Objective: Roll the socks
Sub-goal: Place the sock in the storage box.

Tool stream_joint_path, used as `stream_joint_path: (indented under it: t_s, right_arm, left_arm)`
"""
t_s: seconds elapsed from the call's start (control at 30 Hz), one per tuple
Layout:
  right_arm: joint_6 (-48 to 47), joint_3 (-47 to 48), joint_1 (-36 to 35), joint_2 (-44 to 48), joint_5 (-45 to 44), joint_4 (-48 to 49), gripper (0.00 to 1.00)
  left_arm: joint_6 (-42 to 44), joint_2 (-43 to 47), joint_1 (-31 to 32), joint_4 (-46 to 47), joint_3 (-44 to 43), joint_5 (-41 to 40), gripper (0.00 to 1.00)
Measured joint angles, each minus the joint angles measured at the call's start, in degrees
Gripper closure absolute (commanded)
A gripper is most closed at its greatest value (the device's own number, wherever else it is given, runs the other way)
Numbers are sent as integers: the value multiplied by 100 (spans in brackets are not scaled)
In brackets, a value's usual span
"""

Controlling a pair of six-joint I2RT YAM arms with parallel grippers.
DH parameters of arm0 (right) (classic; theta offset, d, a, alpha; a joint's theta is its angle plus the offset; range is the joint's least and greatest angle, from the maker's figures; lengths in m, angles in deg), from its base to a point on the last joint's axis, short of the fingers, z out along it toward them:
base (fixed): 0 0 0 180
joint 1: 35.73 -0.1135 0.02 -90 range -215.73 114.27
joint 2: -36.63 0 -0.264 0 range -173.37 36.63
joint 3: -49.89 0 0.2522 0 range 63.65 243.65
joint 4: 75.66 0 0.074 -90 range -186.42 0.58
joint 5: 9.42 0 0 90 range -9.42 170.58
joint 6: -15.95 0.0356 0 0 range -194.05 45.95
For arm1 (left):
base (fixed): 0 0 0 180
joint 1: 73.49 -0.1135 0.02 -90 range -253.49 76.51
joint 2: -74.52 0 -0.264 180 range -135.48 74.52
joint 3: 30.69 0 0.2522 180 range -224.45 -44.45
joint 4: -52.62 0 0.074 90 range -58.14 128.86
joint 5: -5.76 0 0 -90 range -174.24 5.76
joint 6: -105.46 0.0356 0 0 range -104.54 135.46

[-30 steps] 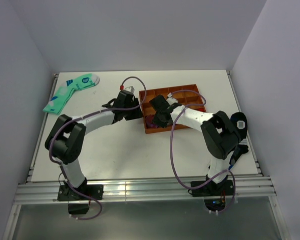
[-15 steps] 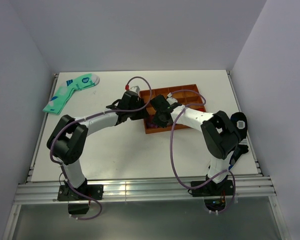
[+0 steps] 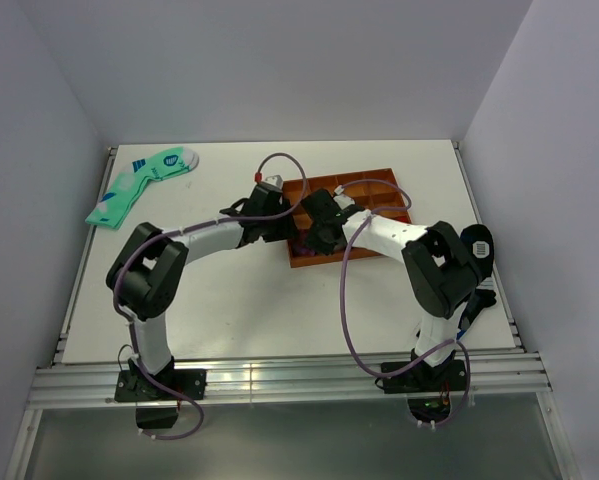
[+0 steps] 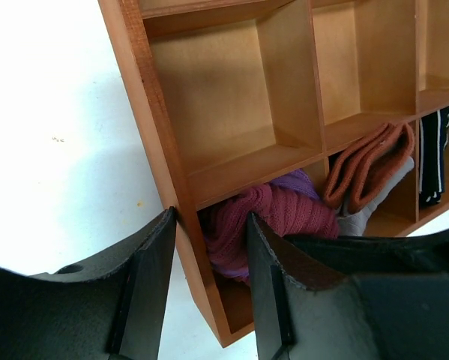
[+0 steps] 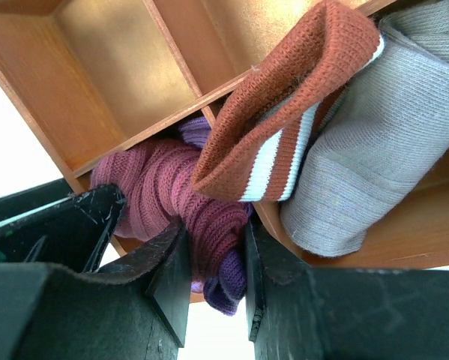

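I pinch the maroon-purple knit socks (image 5: 145,184) in the right gripper (image 5: 213,251) to seat them; the left gripper (image 4: 209,225) straddles the orange wooden divider tray (image 4: 138,97) wall, probably bracing, clamp unclear.

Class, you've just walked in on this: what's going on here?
Two robot arms are working at a corner of the tray. The right gripper is closed on the maroon socks, bundled in the corner compartment. The left gripper is open, straddling the tray's wall beside them. The next compartment holds rust-and-grey socks.
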Motion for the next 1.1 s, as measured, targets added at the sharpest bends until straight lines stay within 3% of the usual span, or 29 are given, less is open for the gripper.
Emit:
stream_joint_path:
  t_s: [0.4,0.67,0.9,1.1]
  right_arm:
    - [-55,-151,42,98,149,199,90]
    - [-68,-332,66,210,295,437,74]
    - [-66,-529,92,385,422,693,54]
    - [-66,-638,92,584,444,734,51]
  left_arm:
    - [-61,-363,120,-868,-693,-450,57]
    - [-157,-636,214,-1486,-1185,-754,58]
    - [-299,-861,299,-1963,-1572,-1058,59]
    - [-402,-977,361,-2236,-1786,-1241,60]
